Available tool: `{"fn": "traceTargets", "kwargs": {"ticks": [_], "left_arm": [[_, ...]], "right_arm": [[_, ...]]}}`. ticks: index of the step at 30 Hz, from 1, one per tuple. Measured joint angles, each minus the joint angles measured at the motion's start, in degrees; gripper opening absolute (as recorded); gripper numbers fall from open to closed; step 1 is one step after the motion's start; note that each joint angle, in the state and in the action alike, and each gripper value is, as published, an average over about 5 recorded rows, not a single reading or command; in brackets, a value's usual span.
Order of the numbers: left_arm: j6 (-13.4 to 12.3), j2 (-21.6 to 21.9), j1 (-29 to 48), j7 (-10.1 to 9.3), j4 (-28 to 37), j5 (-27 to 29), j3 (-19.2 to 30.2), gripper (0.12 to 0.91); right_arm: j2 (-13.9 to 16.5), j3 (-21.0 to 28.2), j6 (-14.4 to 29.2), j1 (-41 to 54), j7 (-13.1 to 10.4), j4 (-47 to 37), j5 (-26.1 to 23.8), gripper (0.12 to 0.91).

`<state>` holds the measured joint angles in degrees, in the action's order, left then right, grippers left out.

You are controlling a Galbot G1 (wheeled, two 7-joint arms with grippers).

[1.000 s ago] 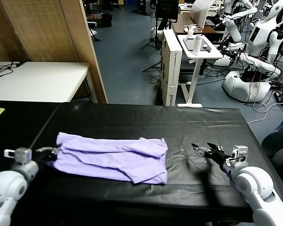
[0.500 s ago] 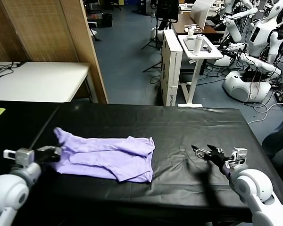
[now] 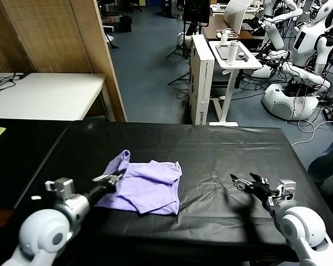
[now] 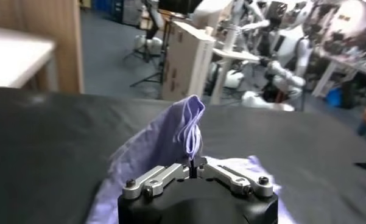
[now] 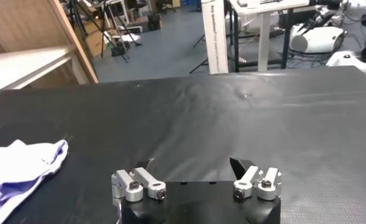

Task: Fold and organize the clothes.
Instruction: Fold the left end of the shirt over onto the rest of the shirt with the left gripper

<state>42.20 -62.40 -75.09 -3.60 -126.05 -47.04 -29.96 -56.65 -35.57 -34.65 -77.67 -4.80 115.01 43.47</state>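
Lavender T-shirt [image 3: 147, 185] bunched on my black surface [image 3: 222, 149], my left claw [image 3: 115, 178] clamped on its left edge, lifting a peak of cloth, my right claw [image 3: 250, 182] gaping wide, well apart at the right.

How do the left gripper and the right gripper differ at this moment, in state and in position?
The left gripper is shut on the T-shirt, pinching one end and lifting it off the black table; the right gripper is open and holds nothing.
The left gripper is at the shirt's edge; the right gripper hovers apart from the shirt, over bare table.
Both are well above the same table.
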Motion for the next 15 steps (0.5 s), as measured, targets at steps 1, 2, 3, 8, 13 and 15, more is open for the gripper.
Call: {"fn": "traceTargets", "kwargs": {"ticks": [1, 2, 3, 8, 13, 15], "left_arm": [[0.0, -0.5, 0.6, -0.07, 0.4, 0.1, 0.9, 0.168], [0.0, -1.0, 1.1, -0.15, 0.8, 0.1, 1.7, 0.168], [0.0, -1.5, 1.7, -0.25, 1.2, 0.2, 2.6, 0.168], [0.0, -3.4, 4.5, -0.54, 2.7, 0.7, 6.5, 0.168], [0.0, -5.5, 6.4, -0.62, 4.5, 1.6, 9.4, 0.168], [0.0, -6.1, 6.7, -0.68, 5.1, 1.6, 10.0, 0.168]], "right_arm": [[0.0, -0.3, 0.0, -0.4, 0.0, 0.2, -0.1, 0.907], [0.0, -0.6, 0.1, -0.7, 0.1, 0.3, -0.2, 0.907], [0.0, -0.9, 0.1, -1.1, 0.1, 0.4, -0.4, 0.907], [-0.3, -1.8, 0.3, -2.3, 0.3, 0.6, -0.9, 0.907], [-0.4, -1.8, 0.2, -2.4, 0.3, 0.6, -1.2, 0.907], [-0.3, -1.6, 0.2, -2.2, 0.3, 0.4, -1.3, 0.907]]}}
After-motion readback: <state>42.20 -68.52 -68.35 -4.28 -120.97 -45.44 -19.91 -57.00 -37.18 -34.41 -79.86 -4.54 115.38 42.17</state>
